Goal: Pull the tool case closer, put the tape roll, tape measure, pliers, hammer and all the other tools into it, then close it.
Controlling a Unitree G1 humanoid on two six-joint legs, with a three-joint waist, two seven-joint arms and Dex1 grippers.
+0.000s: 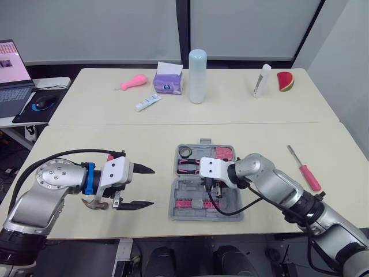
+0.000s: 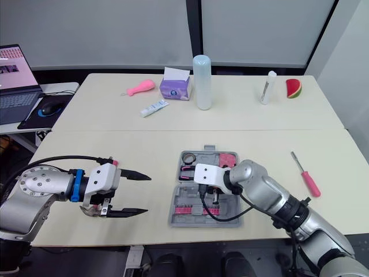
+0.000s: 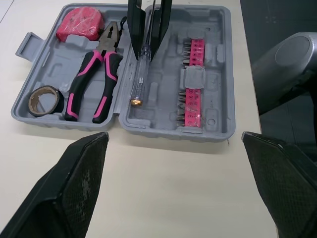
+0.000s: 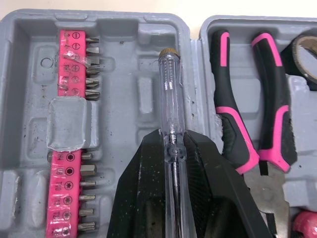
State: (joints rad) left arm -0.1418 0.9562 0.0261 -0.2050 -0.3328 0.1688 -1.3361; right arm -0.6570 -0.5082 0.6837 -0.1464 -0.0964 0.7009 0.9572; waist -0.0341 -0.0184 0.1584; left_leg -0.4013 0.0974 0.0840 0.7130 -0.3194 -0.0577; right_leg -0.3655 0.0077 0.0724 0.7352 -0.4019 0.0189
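The grey tool case (image 1: 185,214) lies open near the table's front edge. Its far half holds the tape roll (image 3: 44,100), the pink tape measure (image 3: 79,24) and the pink-and-black pliers (image 3: 89,82). Pink bit strips (image 4: 74,64) sit in the near half. My right gripper (image 4: 172,141) is shut on a clear tester screwdriver (image 4: 170,94), held low over the near half. My left gripper (image 1: 151,186) stands open left of the case, with nothing between its fingers. The hammer's head (image 1: 92,203) shows under the left wrist. A pink-handled screwdriver (image 1: 305,171) lies right of the case.
The far table carries a tall pale bottle (image 1: 197,75), a purple tissue box (image 1: 168,81), a white tube (image 1: 148,102), a pink toy (image 1: 134,82), a white bottle (image 1: 262,81) and a watermelon slice (image 1: 285,81). A laptop (image 1: 11,75) stands far left.
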